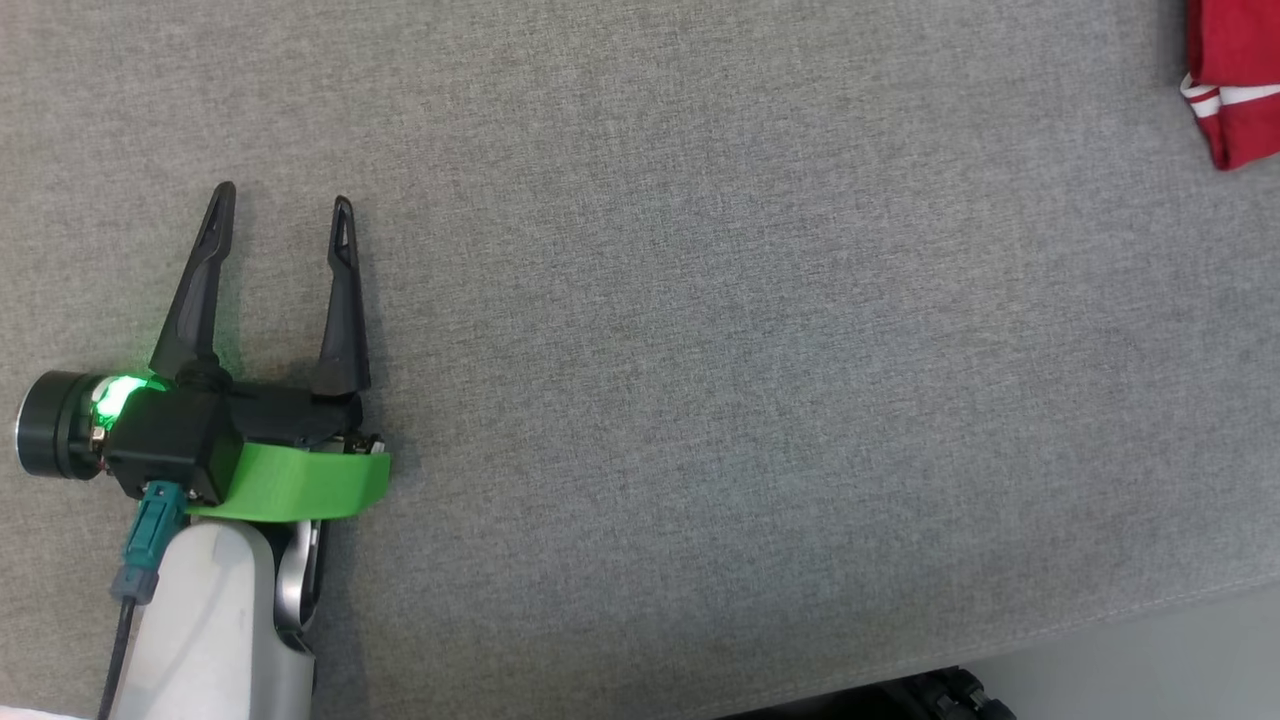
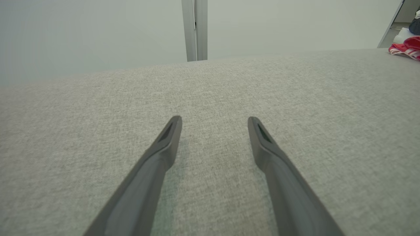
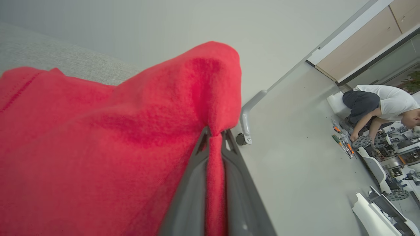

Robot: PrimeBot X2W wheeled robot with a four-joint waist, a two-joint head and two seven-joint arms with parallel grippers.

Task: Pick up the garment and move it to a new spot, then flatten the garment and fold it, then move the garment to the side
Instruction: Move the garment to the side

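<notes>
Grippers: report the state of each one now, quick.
Left gripper: open, holding nothing, above the grey fabric surface.
Right gripper: shut on the red garment.

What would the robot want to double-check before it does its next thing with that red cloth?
1. Right gripper shut on the red garment: ok, a fold is pinched in it.
2. Left gripper open and free: ok, holding nothing.
3. Garment flat: ok, it is folded, raised only where the gripper pinches it.
4. Garment lifted off the grey surface: cannot tell.
5. Person away from the arms: ok, crouched on the floor at a distance.
</notes>
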